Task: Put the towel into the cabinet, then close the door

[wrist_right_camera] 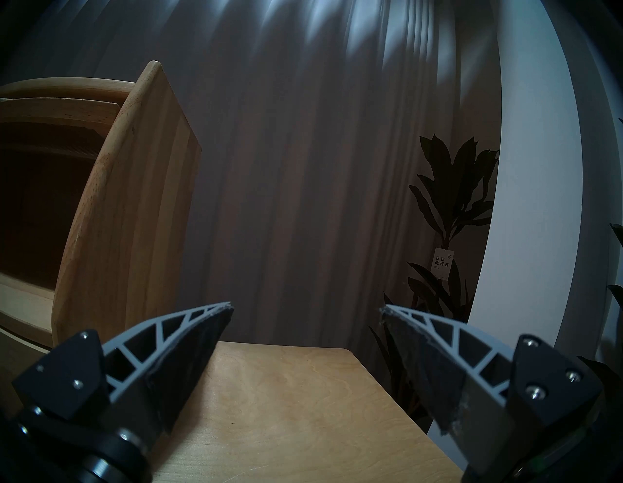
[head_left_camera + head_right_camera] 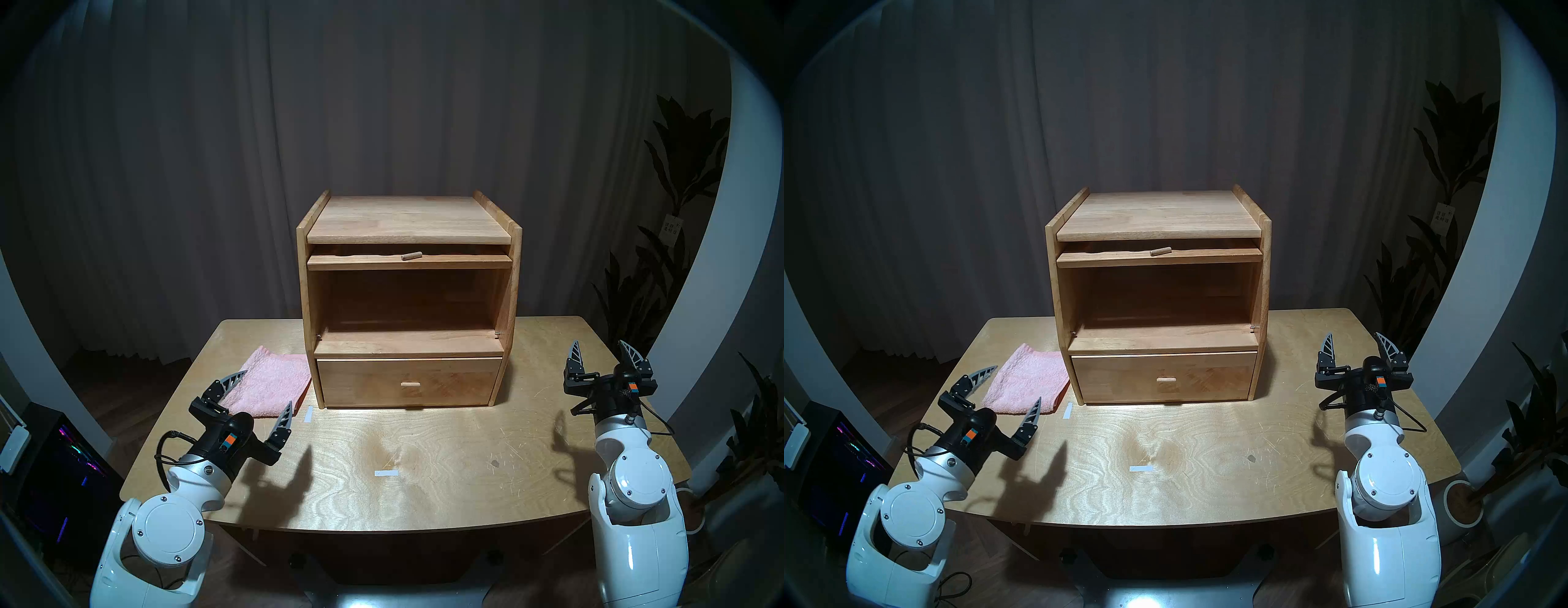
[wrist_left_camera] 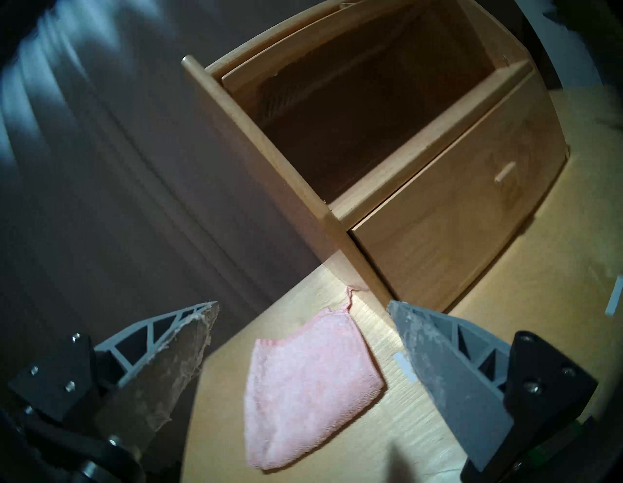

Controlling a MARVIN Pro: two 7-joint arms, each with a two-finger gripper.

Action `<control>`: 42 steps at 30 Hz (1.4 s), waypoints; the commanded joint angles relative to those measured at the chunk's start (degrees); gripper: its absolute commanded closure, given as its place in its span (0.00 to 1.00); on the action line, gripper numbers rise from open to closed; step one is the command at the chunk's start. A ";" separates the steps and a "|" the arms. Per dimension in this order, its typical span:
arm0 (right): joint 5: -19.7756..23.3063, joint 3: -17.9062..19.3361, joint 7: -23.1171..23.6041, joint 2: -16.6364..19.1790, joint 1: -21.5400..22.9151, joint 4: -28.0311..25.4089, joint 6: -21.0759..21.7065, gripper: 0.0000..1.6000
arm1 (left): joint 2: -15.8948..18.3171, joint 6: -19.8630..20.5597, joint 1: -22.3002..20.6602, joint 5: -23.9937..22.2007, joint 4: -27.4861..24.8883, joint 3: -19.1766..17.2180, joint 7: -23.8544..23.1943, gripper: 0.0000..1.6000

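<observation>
**Towel still on the counter, door slid back above the opening**

Your left pincer (image 2: 263,388) is spread wide and holds nothing; it hangs over the near edge of the towel (image 2: 271,385), which lies folded on the counter (image 2: 424,458) just left of the cabinet (image 2: 409,297), with its far corner against the cabinet's side. Your right pincer (image 2: 602,354) is also wide open and empty, well to the right. The door (image 2: 409,260) lies flat, pushed in under the top, with its peg facing you.

Watch these risks: pinching only the top fold would likely let the towel unfurl and drag; the towel sits so near the cabinet wall that a finger could knock it; cloth left hanging over the shelf lip may block the door.
</observation>
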 commanded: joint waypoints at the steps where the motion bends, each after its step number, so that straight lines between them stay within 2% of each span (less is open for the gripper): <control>1: 0.04 -0.14 0.01 0.00 0.32 -0.97 -0.27 0.00 | 6.42 -2.83 0.57 3.70 -3.75 -4.95 -6.80 0.00; 7: 0.01 -0.13 0.01 0.05 0.40 -0.76 -0.28 0.00 | 10.83 -1.46 -1.28 6.41 -1.65 -9.23 -14.49 0.00; 13: -0.01 -0.13 0.01 0.07 0.45 -0.66 -0.31 0.00 | 14.03 0.80 -6.57 7.49 1.43 -9.72 -20.97 0.00; 19: -0.03 -0.13 0.02 0.09 0.48 -0.64 -0.33 0.00 | 18.62 3.27 -10.87 10.22 6.43 -6.60 -29.11 0.00; 28: -0.04 -0.14 0.01 0.09 0.48 -0.68 -0.35 0.00 | 24.63 6.27 -16.54 10.89 10.43 -1.84 -35.74 0.00; 37: -0.03 -0.16 0.00 0.08 0.45 -0.78 -0.36 0.00 | 28.22 8.93 -22.01 11.91 13.48 3.66 -39.33 0.00; 38: -0.03 -0.16 0.00 0.08 0.45 -0.78 -0.36 0.00 | 28.30 9.09 -21.45 12.07 12.97 3.38 -38.48 0.00; 41: -0.03 -0.17 0.00 0.09 0.45 -0.77 -0.36 0.00 | 28.46 9.80 -23.65 13.37 13.33 4.85 -37.58 0.00; 42: -0.03 -0.17 0.00 0.09 0.45 -0.78 -0.36 0.00 | 27.96 10.09 -26.38 14.03 14.43 6.44 -37.69 0.00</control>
